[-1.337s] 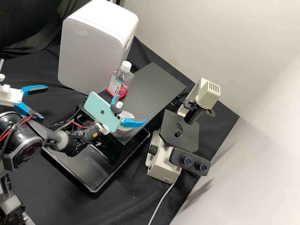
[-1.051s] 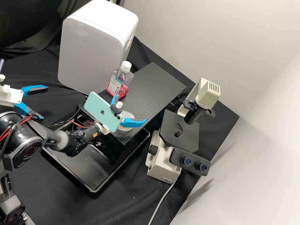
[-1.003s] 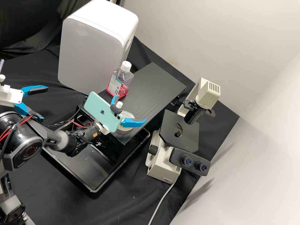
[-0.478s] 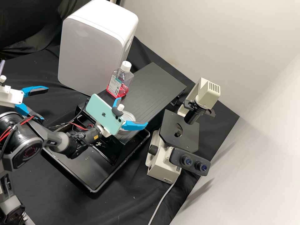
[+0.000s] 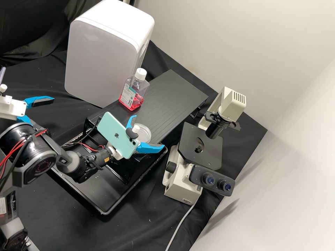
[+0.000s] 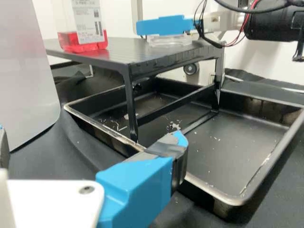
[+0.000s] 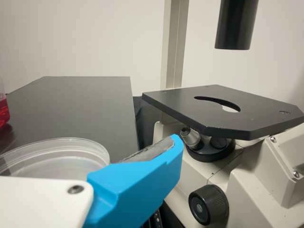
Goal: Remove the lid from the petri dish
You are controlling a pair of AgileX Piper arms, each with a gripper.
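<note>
Blue-fingered left gripper (image 5: 41, 111), at the far left of the bench and well apart from the work; fingers spread, holding nothing.

White cabinet (image 5: 104, 52), far left, upright behind the rack.

Black tray (image 5: 101, 190), near left; it carries the legs of the rack.

Bottle (image 5: 132, 93) of red liquid with a white cap, upright on the left far part of the black platform (image 5: 171, 97).

Petri dish (image 5: 139, 132), clear, sitting on the near end of that platform; its lid (image 7: 52, 145) appears to be in place.

Right gripper (image 5: 148, 131), just above the dish; fingers spread wide, one on either side of it and pinching nothing; whether either pad touches the rim cannot be told.

Microscope (image 5: 195, 164), white and black, right of the tray.

Handling note, as judgement: the step in hand is the grasp; the fingers should close on the lid's rim alone, above the base, and stay level; a light squeeze suits thin plastic; a straight upward lift should leave the base seated, though it may ride up with the lid.
</note>
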